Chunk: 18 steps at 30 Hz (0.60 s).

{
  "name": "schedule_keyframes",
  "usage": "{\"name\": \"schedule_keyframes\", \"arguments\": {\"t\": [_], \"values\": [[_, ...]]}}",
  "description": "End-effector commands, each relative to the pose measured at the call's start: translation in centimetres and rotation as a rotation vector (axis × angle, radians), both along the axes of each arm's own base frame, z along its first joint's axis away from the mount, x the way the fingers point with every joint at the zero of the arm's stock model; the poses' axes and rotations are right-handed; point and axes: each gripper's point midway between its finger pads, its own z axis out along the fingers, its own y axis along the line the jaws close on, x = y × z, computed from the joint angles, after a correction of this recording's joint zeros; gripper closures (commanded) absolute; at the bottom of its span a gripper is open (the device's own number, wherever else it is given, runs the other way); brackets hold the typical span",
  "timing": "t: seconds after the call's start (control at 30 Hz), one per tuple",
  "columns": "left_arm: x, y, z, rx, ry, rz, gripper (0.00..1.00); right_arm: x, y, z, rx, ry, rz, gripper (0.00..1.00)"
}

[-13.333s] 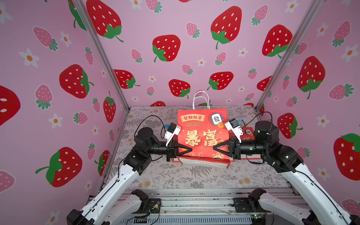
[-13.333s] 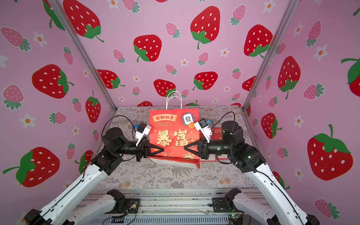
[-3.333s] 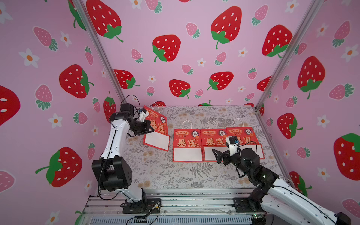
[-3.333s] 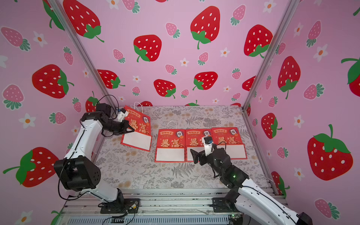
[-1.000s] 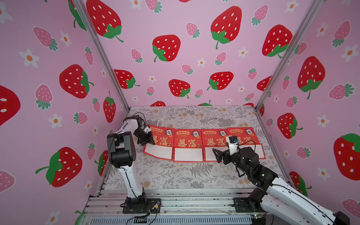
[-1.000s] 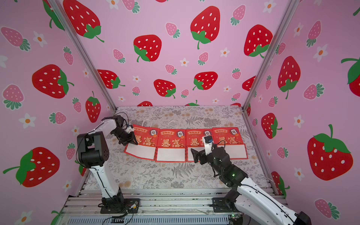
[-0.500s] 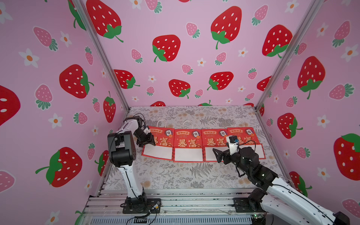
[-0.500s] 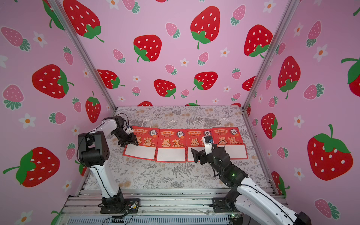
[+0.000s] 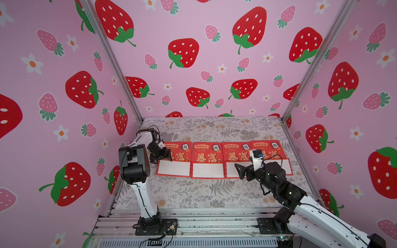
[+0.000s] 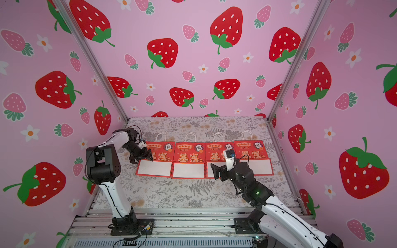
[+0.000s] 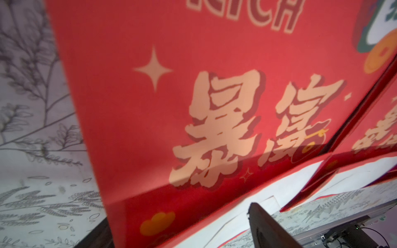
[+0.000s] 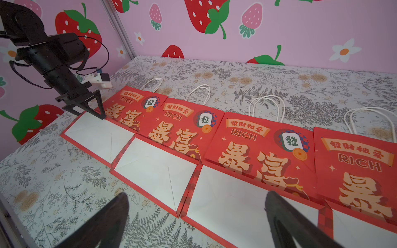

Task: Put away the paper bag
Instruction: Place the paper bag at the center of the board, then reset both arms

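The left claw (image 12: pixel 87 112) has spread apart, and the paper bag (image 9: pixel 175 165) now lies flat on the desk's (image 9: pixel 193 193) left. It should lift straight off without dragging the bag; the right claw (image 12: pixel 195 200) gapes too.

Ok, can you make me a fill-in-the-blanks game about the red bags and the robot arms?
The row of paper bags on the table holds ____ bags.
The English word printed on every bag is ____.
The bags' handles are ____ in colour.
The right gripper has its jaws ____.
Missing words: four, RICH, white, open.
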Motion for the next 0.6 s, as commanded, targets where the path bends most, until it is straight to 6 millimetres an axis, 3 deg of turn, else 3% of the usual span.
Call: {"name": "schedule_keyframes", "arguments": {"t": [0.0,0.37,0.5,0.57], "values": [[-0.1,1.0,1.6,0.054,-0.013,0.001,0.12,0.0,-0.1,0.6,0.025,-0.014,-0.002,0.01],[1.9,4.9,6.5,0.292,-0.164,0.033,0.04,0.2,0.1,0.4,0.017,-0.005,-0.002,0.01],[3.4,4.5,11.2,0.356,-0.384,0.055,0.04,0.2,0.0,0.4,0.016,-0.004,-0.007,0.01],[3.6,3.3,14.2,0.368,-0.525,0.053,0.04,0.3,-0.1,0.5,0.018,-0.004,-0.016,0.01]]}}
